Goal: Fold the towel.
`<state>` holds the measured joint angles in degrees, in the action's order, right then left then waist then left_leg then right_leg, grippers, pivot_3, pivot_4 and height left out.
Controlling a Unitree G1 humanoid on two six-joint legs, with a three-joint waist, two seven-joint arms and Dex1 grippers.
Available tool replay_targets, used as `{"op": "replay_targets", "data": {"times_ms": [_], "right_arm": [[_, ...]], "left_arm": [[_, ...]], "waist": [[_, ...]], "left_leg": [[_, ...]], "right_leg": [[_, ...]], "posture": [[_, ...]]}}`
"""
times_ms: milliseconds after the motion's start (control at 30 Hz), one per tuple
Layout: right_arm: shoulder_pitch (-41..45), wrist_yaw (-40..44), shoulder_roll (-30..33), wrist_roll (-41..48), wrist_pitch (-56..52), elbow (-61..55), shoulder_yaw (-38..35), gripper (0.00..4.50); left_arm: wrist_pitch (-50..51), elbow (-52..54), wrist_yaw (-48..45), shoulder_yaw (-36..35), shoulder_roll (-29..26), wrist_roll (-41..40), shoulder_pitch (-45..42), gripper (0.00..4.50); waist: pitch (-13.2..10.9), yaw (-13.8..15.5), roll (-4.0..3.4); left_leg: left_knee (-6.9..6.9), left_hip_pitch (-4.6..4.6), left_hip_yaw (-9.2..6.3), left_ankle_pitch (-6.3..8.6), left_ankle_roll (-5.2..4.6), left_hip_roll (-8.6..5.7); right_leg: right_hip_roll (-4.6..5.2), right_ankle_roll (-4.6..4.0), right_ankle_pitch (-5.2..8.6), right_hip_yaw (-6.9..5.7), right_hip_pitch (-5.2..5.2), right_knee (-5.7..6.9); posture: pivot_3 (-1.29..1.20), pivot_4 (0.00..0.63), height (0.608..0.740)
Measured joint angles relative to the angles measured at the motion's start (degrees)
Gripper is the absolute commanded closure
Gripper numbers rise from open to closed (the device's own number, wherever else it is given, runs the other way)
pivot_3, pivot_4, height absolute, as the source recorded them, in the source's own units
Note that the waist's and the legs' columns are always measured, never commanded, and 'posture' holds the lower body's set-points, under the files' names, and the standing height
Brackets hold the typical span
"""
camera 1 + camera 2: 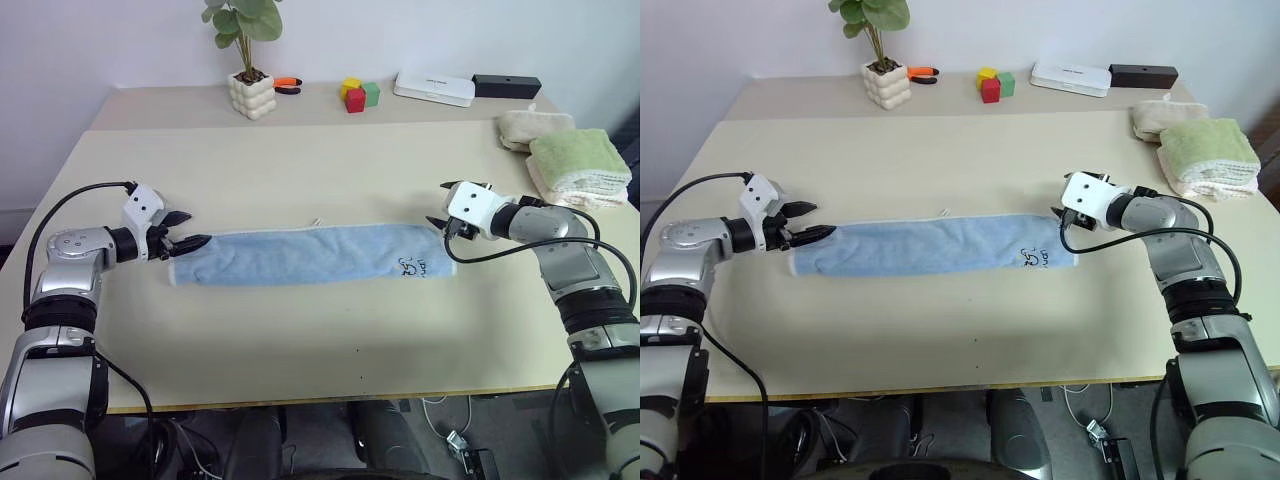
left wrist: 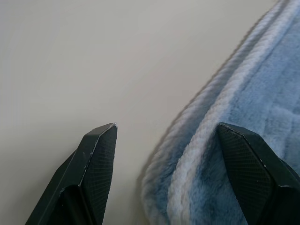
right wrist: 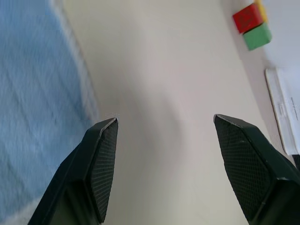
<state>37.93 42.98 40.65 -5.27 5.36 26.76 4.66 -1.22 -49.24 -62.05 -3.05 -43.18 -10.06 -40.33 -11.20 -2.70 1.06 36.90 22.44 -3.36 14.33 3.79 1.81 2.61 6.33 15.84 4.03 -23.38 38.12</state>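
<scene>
Two grippers: you have the left gripper (image 1: 185,229) at one short end of the towel (image 1: 310,254) and the right gripper (image 1: 441,222) at the other, both with jaws apart and nothing held.
Towel: it lies on the bench (image 1: 330,160) as a long narrow band, already doubled lengthwise, with the dark printed mark (image 1: 411,266) near your right end.
Why so placed: a gripper at each short end suits bringing the ends together, which looks like the fold remaining.
Left wrist view: it shows you what the head views cannot, namely two layers of cream edging stacked at the fold, with one finger (image 2: 255,168) over the pile and the other over bare bench.
Right wrist view: both fingers frame bare bench, the towel's edge lying beside one; the red and green blocks (image 3: 252,24) sit far off.
Head views: they give you the whole layout, including the green folded towel (image 1: 580,160) well apart.
</scene>
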Motion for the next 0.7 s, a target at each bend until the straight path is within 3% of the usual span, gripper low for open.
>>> {"op": "replay_targets", "data": {"times_ms": [167,300,433,567,700], "right_arm": [[-2.98,-7.35,-14.41,16.84,-20.32,-22.11,-8.43,4.49],[-7.61,-21.91,-25.88,19.50,-30.42,-32.07,-11.82,4.50],[-10.97,-30.17,-31.57,18.83,-35.34,-34.86,-11.37,4.50],[-13.55,-33.41,-33.81,16.66,-36.56,-36.73,-7.31,4.50],[-20.54,-34.91,-33.45,13.11,-34.90,-35.96,-4.02,4.50]], "left_arm": [[12.72,10.48,4.79,-5.86,2.28,-6.98,-2.67,4.47],[28.00,25.73,8.73,-7.80,3.89,-13.09,-0.04,4.49],[39.17,39.00,10.65,-6.51,6.05,-17.07,4.08,4.49],[44.53,48.39,21.18,-5.50,18.81,-19.86,6.62,4.49],[41.43,49.10,36.46,-5.04,33.02,-16.74,10.85,4.49]], "waist": [[0.01,0.14,0.00],[0.05,0.33,0.07],[0.03,0.15,0.03],[0.05,0.27,0.05],[0.08,0.35,0.07]], "left_leg": [[0.07,0.07,-0.15,0.00,0.02,-0.01],[0.06,0.10,-0.18,0.00,0.03,-0.03],[0.04,0.08,-0.17,0.00,0.03,-0.02],[0.07,0.08,-0.17,0.00,0.03,-0.03],[0.02,0.07,-0.17,0.01,0.02,-0.03]], "right_leg": [[0.06,0.00,-0.01,-0.12,-0.01,0.11],[0.09,0.01,-0.01,-0.15,0.03,0.06],[0.06,0.00,-0.01,-0.14,-0.01,0.09],[0.08,0.01,-0.01,-0.14,0.04,0.02],[0.07,0.01,-0.01,-0.13,0.05,-0.03]], "posture": [[0.00,0.150,0.740],[0.00,0.150,0.740],[0.00,0.150,0.740],[0.00,0.150,0.740],[0.00,0.150,0.740]]}}
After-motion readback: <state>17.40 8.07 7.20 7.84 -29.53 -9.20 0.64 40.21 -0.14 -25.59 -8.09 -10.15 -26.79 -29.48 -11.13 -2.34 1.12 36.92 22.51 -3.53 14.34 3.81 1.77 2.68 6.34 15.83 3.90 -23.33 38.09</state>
